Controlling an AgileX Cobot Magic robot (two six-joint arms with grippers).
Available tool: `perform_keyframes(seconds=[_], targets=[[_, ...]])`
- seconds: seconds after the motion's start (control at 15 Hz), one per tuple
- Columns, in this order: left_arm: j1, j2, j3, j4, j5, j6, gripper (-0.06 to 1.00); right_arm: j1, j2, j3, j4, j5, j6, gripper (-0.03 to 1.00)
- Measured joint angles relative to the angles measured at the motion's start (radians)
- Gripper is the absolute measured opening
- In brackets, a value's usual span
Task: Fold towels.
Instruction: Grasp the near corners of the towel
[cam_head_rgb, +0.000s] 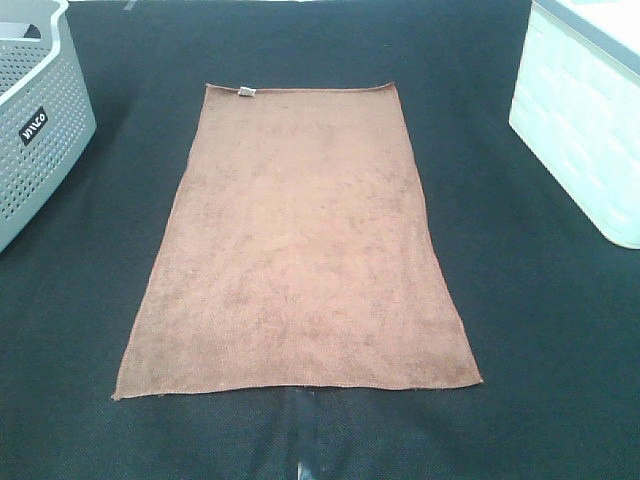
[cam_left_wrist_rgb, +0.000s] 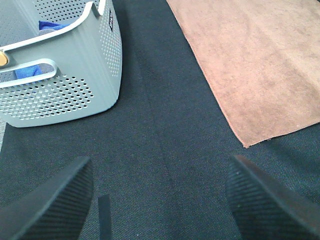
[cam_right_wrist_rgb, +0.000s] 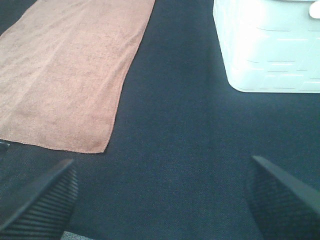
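A brown fuzzy towel (cam_head_rgb: 297, 247) lies spread flat on the black table, long side running away from me, with a small white tag (cam_head_rgb: 246, 91) at its far short edge. Neither arm shows in the high view. In the left wrist view the left gripper (cam_left_wrist_rgb: 160, 200) is open and empty above bare black cloth, with the towel's near left corner (cam_left_wrist_rgb: 260, 75) ahead of it. In the right wrist view the right gripper (cam_right_wrist_rgb: 160, 200) is open and empty, with the towel's near right corner (cam_right_wrist_rgb: 65, 80) ahead of it.
A grey perforated basket (cam_head_rgb: 35, 120) stands at the far left; it holds something blue (cam_left_wrist_rgb: 47, 26). A white bin (cam_head_rgb: 585, 120) stands at the far right, also in the right wrist view (cam_right_wrist_rgb: 270, 45). A shiny strip (cam_head_rgb: 304, 435) lies below the towel's near edge.
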Motion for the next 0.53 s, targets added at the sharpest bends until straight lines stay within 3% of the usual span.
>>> perform_keyframes(seconds=[0.53], targets=[[0.0, 0.0, 0.0, 0.0, 0.0, 0.0, 0.71, 0.0, 0.0, 0.0, 0.0, 0.0, 0.0, 0.85]])
